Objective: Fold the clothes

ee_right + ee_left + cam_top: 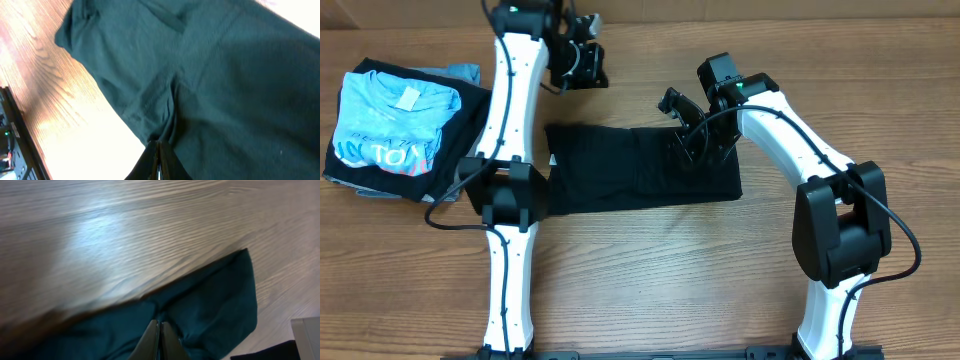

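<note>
Overhead: the black shirt (620,170) lies mid-table as a long flat band, so by my reading the fold is half done. The right gripper (692,145) leans down onto its right part, while the left gripper (582,68) reaches out beyond the band's far edge. Left wrist: that pincer's jaws are pressed together above a corner of dark cloth, and whether any is caught cannot be told. Right wrist: the jaws are closed on a pinch of shirt, creases gathering at the tips, and the next move is likely to let it go again at this end.
</note>
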Controlling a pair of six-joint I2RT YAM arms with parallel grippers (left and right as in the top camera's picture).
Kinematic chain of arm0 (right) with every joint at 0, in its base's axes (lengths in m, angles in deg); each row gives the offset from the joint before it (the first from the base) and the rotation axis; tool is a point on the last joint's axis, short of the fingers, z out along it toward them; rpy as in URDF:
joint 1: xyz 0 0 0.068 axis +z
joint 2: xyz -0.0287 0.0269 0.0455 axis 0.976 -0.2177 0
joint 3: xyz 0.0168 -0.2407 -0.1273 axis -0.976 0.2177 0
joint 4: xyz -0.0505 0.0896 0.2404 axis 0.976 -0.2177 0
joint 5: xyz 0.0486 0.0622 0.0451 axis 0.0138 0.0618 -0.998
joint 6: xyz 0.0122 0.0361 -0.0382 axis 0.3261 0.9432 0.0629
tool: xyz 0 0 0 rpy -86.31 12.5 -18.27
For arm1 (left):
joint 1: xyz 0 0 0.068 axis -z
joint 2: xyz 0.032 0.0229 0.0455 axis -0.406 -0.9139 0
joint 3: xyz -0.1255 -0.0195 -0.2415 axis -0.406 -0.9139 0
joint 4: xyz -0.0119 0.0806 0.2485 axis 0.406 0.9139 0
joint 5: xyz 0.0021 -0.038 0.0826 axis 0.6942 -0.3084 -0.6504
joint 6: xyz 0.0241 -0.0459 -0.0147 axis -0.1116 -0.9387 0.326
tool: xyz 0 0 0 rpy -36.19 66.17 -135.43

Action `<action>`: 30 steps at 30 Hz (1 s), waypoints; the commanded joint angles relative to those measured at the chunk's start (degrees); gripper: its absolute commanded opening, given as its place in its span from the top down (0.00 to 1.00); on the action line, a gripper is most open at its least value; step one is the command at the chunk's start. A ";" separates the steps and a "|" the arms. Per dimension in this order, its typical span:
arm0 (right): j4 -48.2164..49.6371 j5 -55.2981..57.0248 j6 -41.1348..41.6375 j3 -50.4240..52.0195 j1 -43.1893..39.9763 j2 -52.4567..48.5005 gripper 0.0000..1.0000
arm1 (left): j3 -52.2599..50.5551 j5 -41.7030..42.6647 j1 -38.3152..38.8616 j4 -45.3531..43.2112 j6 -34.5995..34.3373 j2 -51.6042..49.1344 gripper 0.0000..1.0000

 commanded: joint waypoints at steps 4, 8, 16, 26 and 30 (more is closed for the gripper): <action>10.10 -2.67 2.47 8.74 0.39 0.52 0.96 | 0.28 0.52 5.62 -3.69 4.17 0.55 0.96; 14.97 -2.86 2.43 14.16 0.37 0.52 0.96 | -0.04 0.96 6.49 -3.98 4.79 0.55 0.96; 14.75 -17.84 2.40 14.27 0.39 0.52 0.96 | -3.13 1.14 6.58 -5.77 4.87 0.55 0.96; 17.66 -25.16 2.45 12.76 -0.96 0.59 0.96 | -3.56 -0.35 6.54 -6.71 4.90 0.55 0.96; 17.31 -26.86 5.20 11.52 -5.38 0.59 0.96 | -3.56 -0.31 6.60 -7.30 4.87 0.55 0.96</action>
